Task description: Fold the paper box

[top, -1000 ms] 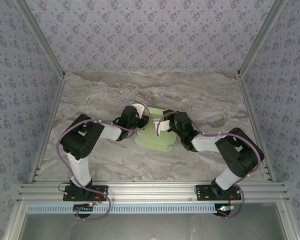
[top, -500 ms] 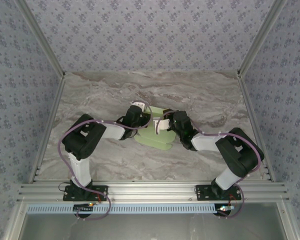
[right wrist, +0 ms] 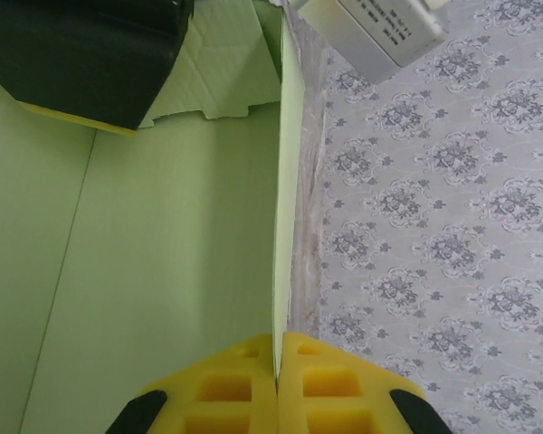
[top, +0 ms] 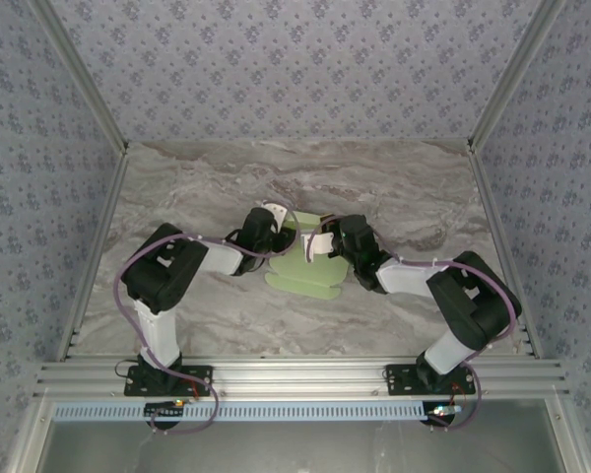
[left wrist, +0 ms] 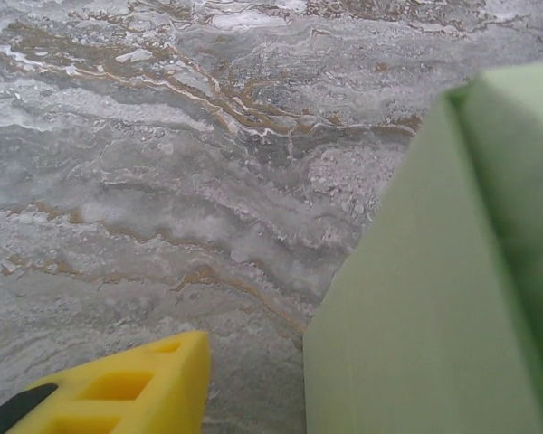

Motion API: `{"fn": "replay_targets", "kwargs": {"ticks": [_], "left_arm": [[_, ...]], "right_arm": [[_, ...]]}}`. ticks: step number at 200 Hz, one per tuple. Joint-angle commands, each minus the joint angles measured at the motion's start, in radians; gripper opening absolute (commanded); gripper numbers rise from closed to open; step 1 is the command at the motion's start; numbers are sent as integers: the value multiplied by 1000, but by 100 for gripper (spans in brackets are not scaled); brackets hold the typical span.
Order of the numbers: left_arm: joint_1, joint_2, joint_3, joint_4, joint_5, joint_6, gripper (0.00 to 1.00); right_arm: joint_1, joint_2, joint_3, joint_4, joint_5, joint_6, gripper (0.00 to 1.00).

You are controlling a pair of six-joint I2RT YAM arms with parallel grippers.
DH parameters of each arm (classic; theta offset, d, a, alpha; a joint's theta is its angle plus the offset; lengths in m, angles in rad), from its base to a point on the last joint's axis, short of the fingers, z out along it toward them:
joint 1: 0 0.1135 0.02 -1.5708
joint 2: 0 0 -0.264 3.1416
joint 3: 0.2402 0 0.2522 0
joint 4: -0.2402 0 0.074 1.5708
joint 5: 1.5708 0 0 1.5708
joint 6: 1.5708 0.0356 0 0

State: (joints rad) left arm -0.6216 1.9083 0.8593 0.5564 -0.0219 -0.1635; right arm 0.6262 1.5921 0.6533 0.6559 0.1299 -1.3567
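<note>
Paper box [top: 297, 268] sits mid-table for you, part folded, pale green card on the marbled table [top: 207, 177], right between your two arms. Your right gripper [right wrist: 278, 357] has its yellow pads [right wrist: 226, 389] pressed together on a thin upright wall of the card. You see that wall edge-on in the right wrist view. The flat green floor of the box spreads off to the left of it, and a strip of marble and the patterned enclosure wall [right wrist: 434, 226] lie on its other side. At the far end of that card a black housing [right wrist: 81, 54] with a yellow edge hangs over the green, and a silver labelled block [right wrist: 366, 32] sits just beside it.

From above, your left gripper [top: 273, 221] is at the box's far left edge. In the left wrist view one yellow finger [left wrist: 118, 393] shows low in the frame over bare marble. A gap of table lies between it and the green card beside it, so it touches nothing. How wide those left jaws stand, you can't tell.
</note>
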Motion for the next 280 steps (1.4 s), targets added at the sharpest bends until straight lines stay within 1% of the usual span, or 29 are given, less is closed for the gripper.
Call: {"fn": "replay_targets", "kwargs": {"ticks": [1, 45, 70, 92, 145, 199, 215, 251, 280], "left_arm": [[11, -56, -25, 12, 34, 66, 47], [14, -95, -61, 48, 61, 70, 52], [20, -112, -67, 58, 66, 66, 53], [34, -128, -74, 78, 97, 56, 53], [66, -133, -68, 92, 124, 34, 46], [66, -115, -62, 122, 131, -3, 43], [66, -124, -81, 132, 145, 6, 46], [65, -144, -123, 136, 252, 43, 55], [72, -159, -137, 111, 312, 75, 58]], "right_arm": [[-4, -13, 14, -120, -30, 20, 0], [-6, -12, 20, -138, -31, 26, 0], [-6, -13, 23, -139, -31, 31, 0], [-6, -13, 22, -143, -31, 31, 0], [-4, -13, 23, -146, -33, 37, 0], [-5, -11, 27, -159, -31, 41, 0], [-7, -16, 29, -162, -35, 41, 0], [-8, -12, 35, -167, -32, 42, 0], [-7, -7, 37, -170, -27, 42, 0]]}}
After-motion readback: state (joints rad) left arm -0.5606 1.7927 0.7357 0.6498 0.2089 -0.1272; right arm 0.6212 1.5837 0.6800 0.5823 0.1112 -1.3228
